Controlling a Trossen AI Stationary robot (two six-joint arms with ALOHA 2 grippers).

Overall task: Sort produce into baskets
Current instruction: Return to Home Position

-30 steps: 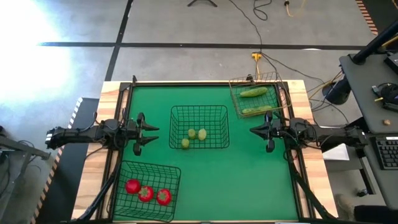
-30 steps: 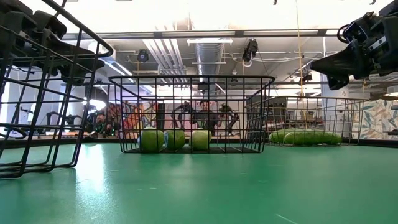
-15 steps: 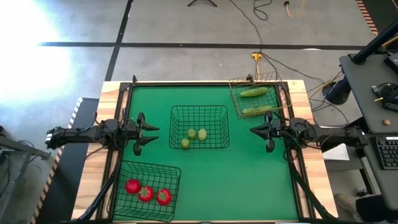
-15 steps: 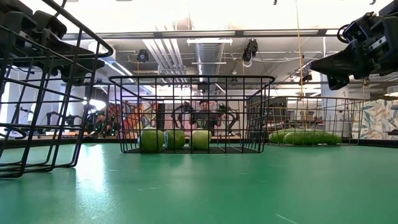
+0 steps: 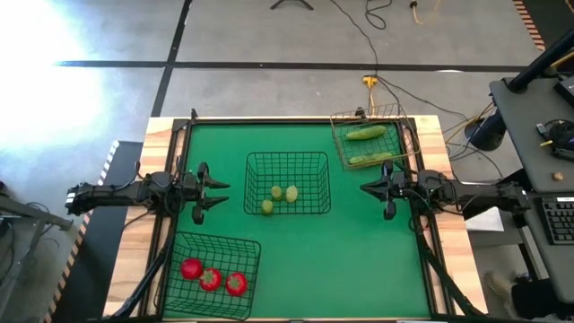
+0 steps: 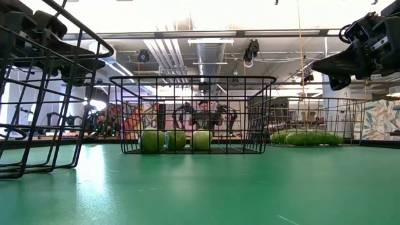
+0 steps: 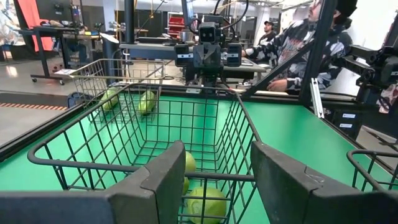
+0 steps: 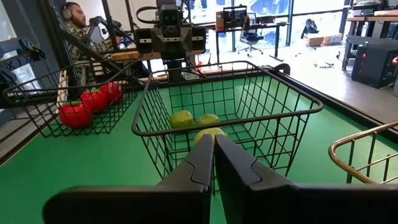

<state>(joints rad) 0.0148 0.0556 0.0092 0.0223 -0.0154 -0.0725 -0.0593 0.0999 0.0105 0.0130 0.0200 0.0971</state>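
Three pale yellow-green fruits (image 5: 279, 196) lie in the dark middle basket (image 5: 288, 160). Three red tomatoes (image 5: 212, 277) lie in the dark basket (image 5: 211, 242) at the near left. Two green cucumbers (image 5: 367, 144) lie in the tan basket (image 5: 339, 135) at the far right. My left gripper (image 5: 222, 196) hangs open and empty left of the middle basket; it also shows in the left wrist view (image 7: 217, 180). My right gripper (image 5: 363, 188) hangs shut and empty right of that basket; it also shows in the right wrist view (image 8: 214, 155).
A wooden rim (image 5: 269, 119) frames the green table top. Bare green surface (image 5: 359, 260) lies at the near right. People sit in the room beyond the table (image 7: 292, 43).
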